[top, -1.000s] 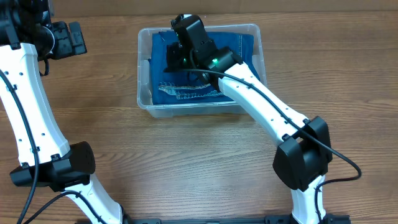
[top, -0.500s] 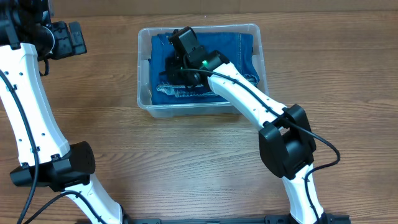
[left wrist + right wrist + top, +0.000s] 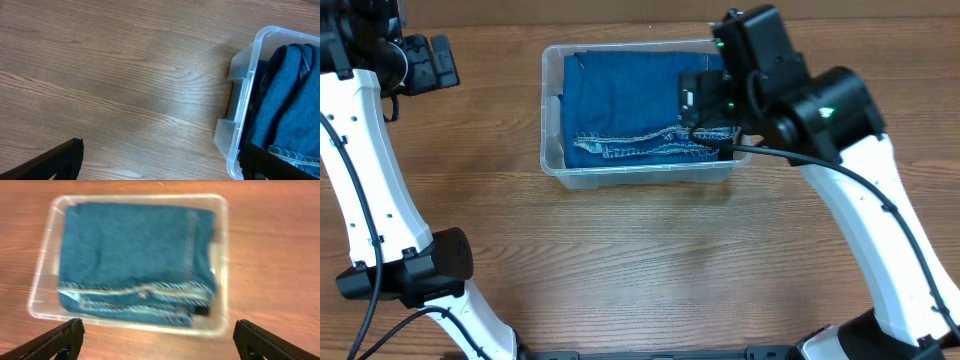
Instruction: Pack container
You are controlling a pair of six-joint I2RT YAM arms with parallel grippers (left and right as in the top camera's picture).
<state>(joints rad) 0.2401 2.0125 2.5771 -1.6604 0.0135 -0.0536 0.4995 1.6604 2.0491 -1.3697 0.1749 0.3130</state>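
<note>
Jeans lie folded flat in the container at the far middle of the table, so I judge the right gripper, above it with jaws spread and empty, should pull straight upward clear of the rim, while the left gripper, likewise spread and empty, waits off its left end.
</note>
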